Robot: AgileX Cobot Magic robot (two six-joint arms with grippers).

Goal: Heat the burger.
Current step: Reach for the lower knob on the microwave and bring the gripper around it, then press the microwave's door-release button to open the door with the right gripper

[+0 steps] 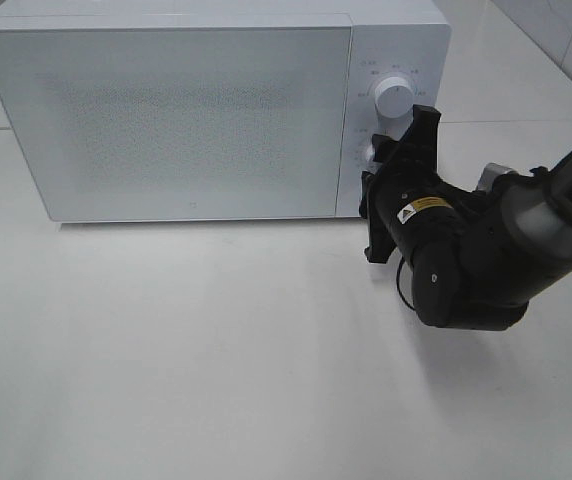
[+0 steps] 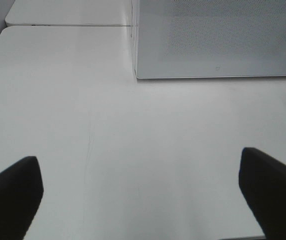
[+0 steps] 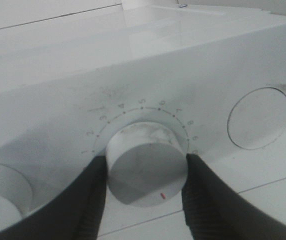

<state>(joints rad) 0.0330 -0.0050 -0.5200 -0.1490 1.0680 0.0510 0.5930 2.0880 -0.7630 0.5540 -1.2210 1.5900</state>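
A white microwave (image 1: 196, 110) stands at 11 o'clock on a pale table (image 1: 216, 350), its speckled door (image 1: 166, 120) closed and facing the camera. The black right arm (image 1: 486, 250) reaches in from 3 o'clock and blocks the lower part of the control panel at 1 o'clock. The upper dial (image 1: 394, 98) stays in plain sight above it.

The right gripper (image 3: 145, 166) is about half closed on the lower dial (image 3: 138, 150). One dark finger (image 3: 90, 200) presses each side of the white knob, beneath an arc of printed numbers. A small red mark shows on the dial's face. A round flush disc (image 3: 259, 117) sits just beside the dial on the same panel.

The left gripper (image 2: 139, 162) hangs over bare tabletop in front of the microwave, well apart from it. Its jaws are spread wide and hold nothing, with only the two black fingers (image 2: 13, 195) showing in its own camera.

The burger shows in no view, and the speckled door hides the oven's inside, so where it lies cannot be told.
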